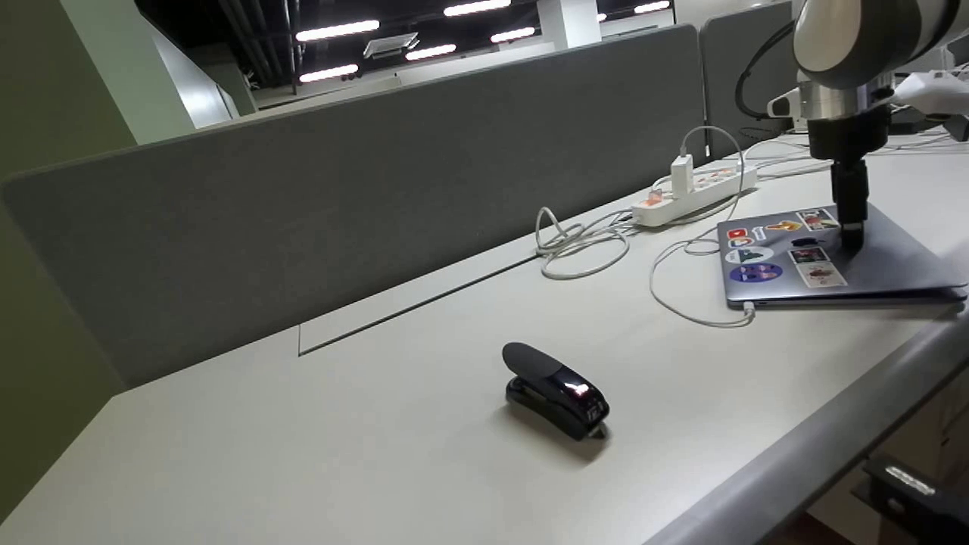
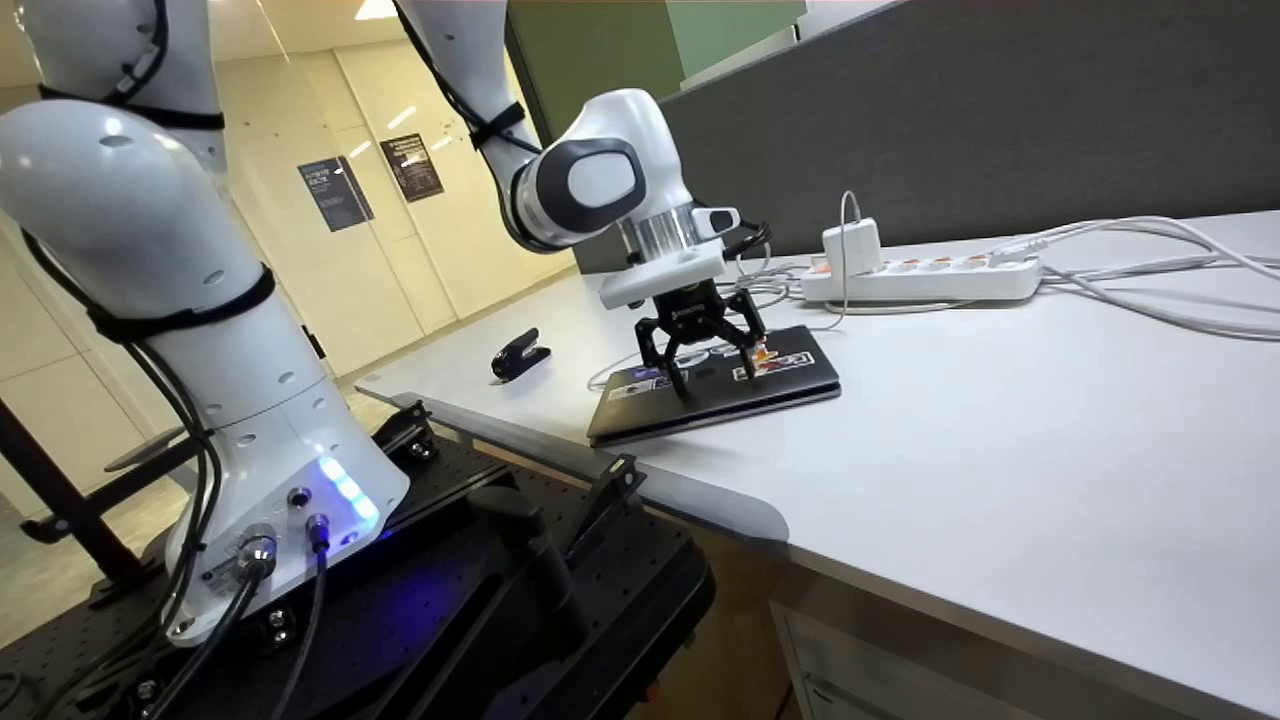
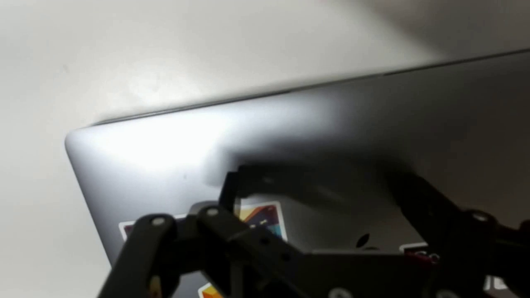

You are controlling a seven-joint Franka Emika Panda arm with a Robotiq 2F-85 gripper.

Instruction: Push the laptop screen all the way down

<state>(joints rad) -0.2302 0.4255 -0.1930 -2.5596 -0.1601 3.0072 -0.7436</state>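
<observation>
Fingers (image 2: 678, 379) of the angular black gripper (image 2: 716, 383) stand spread over the smooth, thin, stickered laptop screen (image 1: 863, 272), nearly flat; well apart from them sits a glossy, rounded stapler (image 1: 556, 390).

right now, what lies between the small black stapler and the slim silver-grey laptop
A thin white cable, plugged into the laptop, curves through there; both exterior views show the cable.

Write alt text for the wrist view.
An open black gripper spans the grey back of a laptop screen folded nearly flat. Stickers and part of a dark apple logo show; a pale desk lies beyond.
</observation>
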